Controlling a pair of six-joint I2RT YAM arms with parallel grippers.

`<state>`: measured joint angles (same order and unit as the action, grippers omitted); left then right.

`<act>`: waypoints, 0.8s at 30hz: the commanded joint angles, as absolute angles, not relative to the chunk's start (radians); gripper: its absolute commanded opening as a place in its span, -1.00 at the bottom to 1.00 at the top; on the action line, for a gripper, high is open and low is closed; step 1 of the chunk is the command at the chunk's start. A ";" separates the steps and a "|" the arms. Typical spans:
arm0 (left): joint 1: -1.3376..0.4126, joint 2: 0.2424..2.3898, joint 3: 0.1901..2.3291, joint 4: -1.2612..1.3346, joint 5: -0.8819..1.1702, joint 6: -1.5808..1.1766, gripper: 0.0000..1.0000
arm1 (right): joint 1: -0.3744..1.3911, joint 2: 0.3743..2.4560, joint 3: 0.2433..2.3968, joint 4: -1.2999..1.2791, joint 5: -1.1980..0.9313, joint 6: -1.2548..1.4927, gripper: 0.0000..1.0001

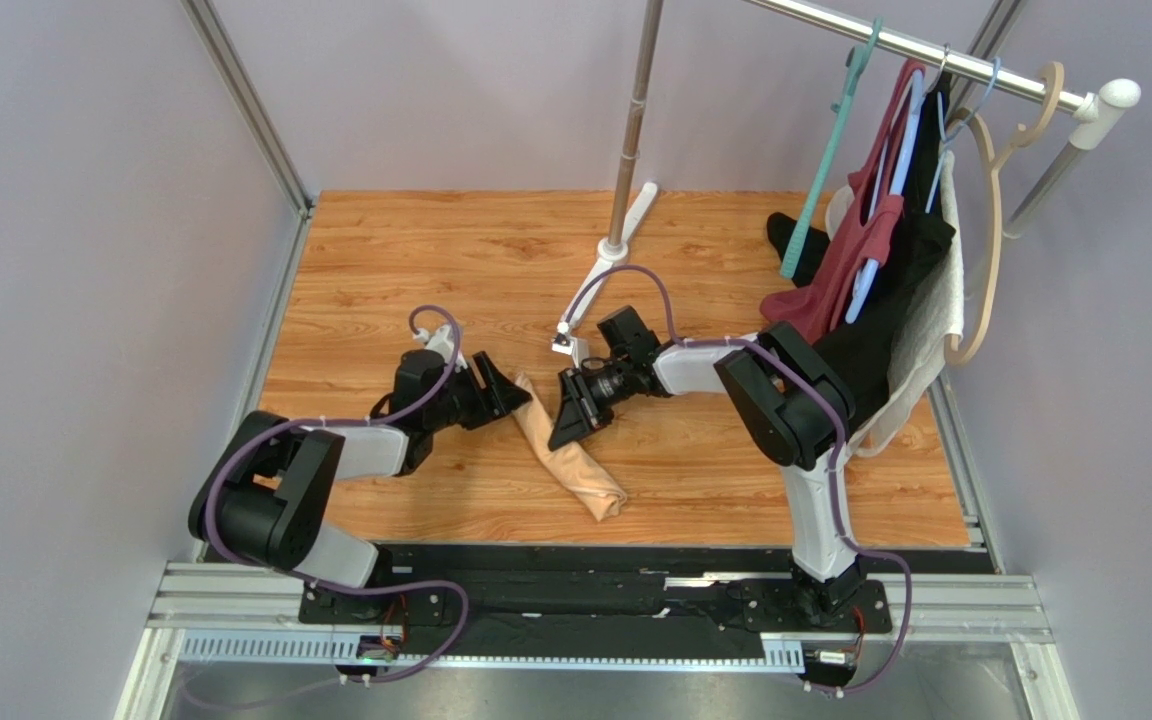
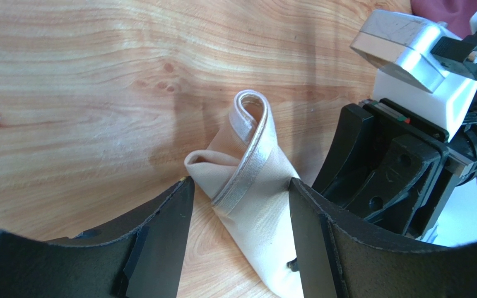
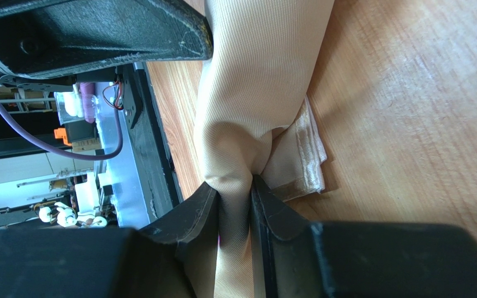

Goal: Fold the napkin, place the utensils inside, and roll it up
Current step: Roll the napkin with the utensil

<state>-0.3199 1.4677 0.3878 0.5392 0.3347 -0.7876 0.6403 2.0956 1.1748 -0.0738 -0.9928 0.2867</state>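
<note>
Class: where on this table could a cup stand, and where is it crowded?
Free: far-left table between wall frame and pole foot; near strip right of napkin. Crowded: centre, left pincer, right pincer, napkin; far right, garments.

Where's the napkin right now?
In the top view the napkin lies bunched near centre, its middle pinched by the right gripper, the left gripper beside it.

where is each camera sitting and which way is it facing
Top: above and behind the arms, looking down at the table; both arms, bases lowest, meet at the napkin.
Left wrist: on the left arm, facing the napkin's end between its own open jaws; right arm beyond.
Right wrist: on the right arm, facing back toward the base rail; its own jaws pinch the napkin.
Shared: both wrist views show the napkin and the other arm's jaws.
</note>
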 commanded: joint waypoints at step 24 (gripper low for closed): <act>-0.321 1.542 0.483 0.516 0.426 -0.793 -0.80 | 0.865 1.648 1.171 -0.322 -0.062 0.051 0.53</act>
<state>-0.3199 1.5578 0.4328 0.6010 0.4194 -0.8165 0.7021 1.7824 1.2007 -0.3397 -0.4614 0.1699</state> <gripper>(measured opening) 0.156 0.757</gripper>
